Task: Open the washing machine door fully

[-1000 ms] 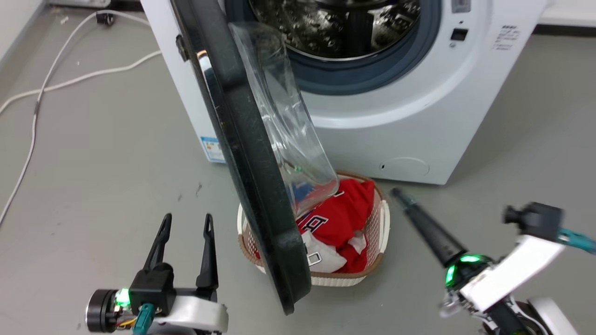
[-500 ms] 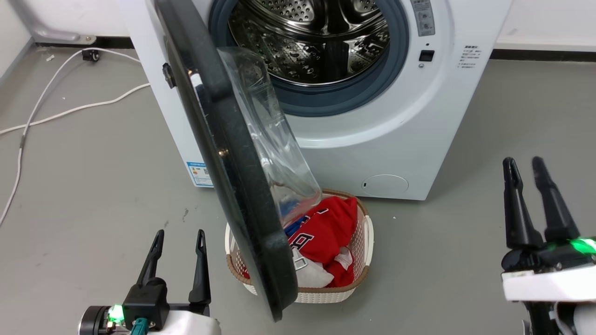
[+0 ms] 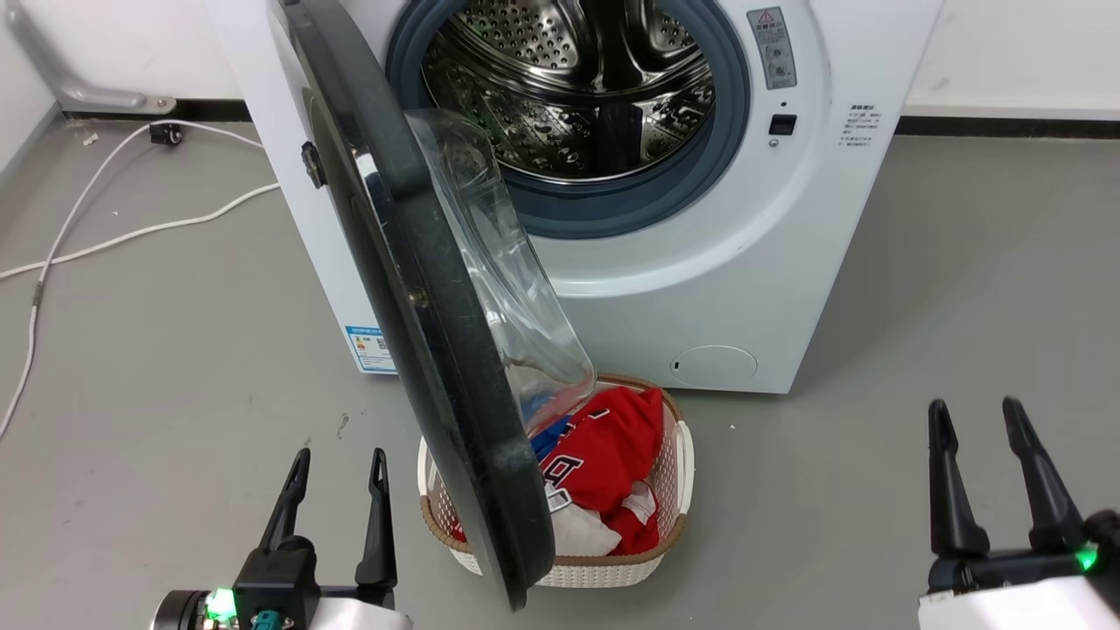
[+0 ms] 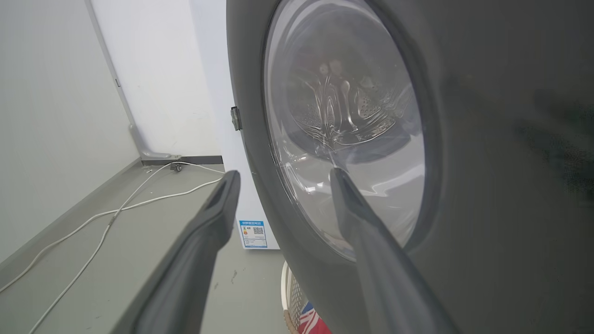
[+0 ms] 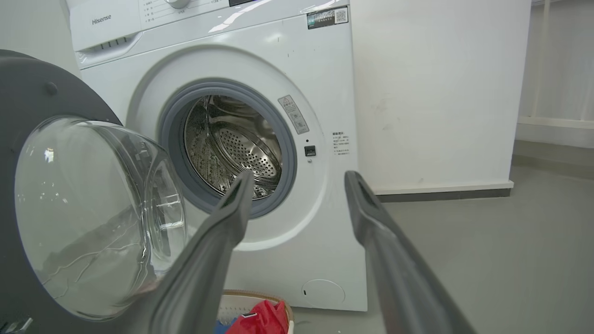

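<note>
The washing machine door (image 3: 420,324) is a big round black disc with a bulging clear glass bowl (image 3: 499,289). It stands swung out on its left hinge, roughly square to the white machine (image 3: 726,289), edge-on to the head view. Its outer face (image 4: 487,139) looms close in the left wrist view; its inner bowl (image 5: 88,218) shows in the right wrist view. My left gripper (image 3: 339,457) is open, low and just left of the door, touching nothing. My right gripper (image 3: 976,409) is open and empty at the lower right, well clear of the door.
A white wicker basket (image 3: 674,525) with red and white clothes sits on the floor under the door's lower edge. The steel drum (image 3: 577,87) with its grey rubber rim is exposed. White cables (image 3: 131,232) trail over the grey floor at the left.
The head camera has tilted up, showing more of the machine. My right arm has swung from lying across the floor to fingers pointing up at the lower right. The door's angle looks unchanged.
</note>
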Robot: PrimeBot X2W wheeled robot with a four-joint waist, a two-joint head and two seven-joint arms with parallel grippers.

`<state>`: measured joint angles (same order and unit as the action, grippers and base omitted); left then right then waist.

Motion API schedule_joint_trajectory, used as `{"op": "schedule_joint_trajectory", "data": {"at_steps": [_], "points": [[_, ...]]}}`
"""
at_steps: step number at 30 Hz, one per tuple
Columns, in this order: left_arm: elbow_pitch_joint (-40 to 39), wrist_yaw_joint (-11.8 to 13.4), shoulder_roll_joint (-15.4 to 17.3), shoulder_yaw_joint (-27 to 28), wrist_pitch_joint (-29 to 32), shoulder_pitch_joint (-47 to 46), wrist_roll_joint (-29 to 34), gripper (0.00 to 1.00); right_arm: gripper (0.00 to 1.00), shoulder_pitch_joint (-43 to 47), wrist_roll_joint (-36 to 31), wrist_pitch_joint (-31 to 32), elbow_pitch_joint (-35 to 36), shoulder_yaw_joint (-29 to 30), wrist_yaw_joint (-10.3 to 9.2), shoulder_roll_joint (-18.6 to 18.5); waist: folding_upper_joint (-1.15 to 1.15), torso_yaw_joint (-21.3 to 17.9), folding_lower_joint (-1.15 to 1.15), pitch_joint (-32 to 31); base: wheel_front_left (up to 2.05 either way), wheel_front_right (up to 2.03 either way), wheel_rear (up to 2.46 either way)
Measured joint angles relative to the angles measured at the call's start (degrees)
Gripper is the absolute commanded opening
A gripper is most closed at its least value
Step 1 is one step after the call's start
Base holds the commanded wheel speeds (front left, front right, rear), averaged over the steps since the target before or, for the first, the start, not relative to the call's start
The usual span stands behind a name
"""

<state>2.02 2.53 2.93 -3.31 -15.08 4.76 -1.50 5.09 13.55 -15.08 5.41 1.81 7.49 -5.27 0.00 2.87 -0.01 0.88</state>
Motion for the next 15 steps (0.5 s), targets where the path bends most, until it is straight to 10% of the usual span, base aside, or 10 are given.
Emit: {"op": "schedule_joint_trajectory", "data": {"at_steps": [15], "points": [[0.2,0.0,0.0,0.1,0.0,0.8,0.2,1.00,1.00,4.6,-5.0,0.0,-0.6,2.4,0.00,2.2,0.00,0.1,0.00,-0.8,0.00,0.00,0.00]]}}
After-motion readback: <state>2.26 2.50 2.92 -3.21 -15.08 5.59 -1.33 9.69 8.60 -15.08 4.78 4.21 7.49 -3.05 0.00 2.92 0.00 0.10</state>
